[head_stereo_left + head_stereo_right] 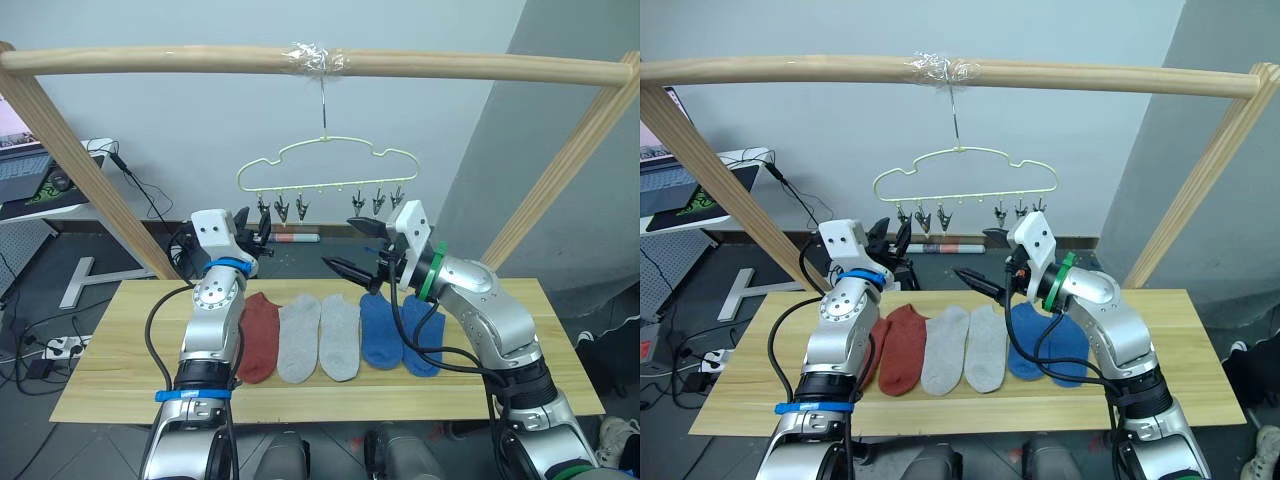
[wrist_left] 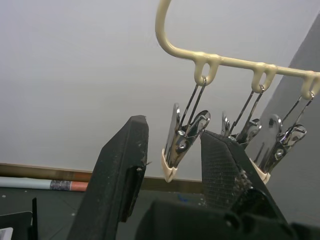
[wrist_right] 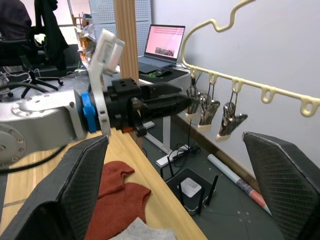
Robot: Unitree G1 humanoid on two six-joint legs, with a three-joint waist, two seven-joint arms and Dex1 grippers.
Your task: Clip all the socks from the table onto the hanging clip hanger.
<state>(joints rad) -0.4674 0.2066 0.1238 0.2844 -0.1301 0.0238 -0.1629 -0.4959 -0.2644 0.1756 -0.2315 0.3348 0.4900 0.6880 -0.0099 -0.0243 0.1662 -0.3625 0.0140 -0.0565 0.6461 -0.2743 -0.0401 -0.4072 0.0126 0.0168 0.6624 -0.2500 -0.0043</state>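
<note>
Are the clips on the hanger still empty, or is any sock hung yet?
Empty. The clips on the clip hanger hold nothing; the socks lie flat on the table.

Six socks are laid side by side on the light wooden table (image 1: 520, 340), toes pointing to the near edge. From the robot's left, two rust-red socks (image 1: 259, 335), two light grey socks (image 1: 320, 335) and two blue socks (image 1: 398, 335) are seen. One red sock is partly hidden. The pale yellow-green clip hanger (image 1: 326, 164) is hung above, its metal clips (image 1: 283, 209) empty.
</note>
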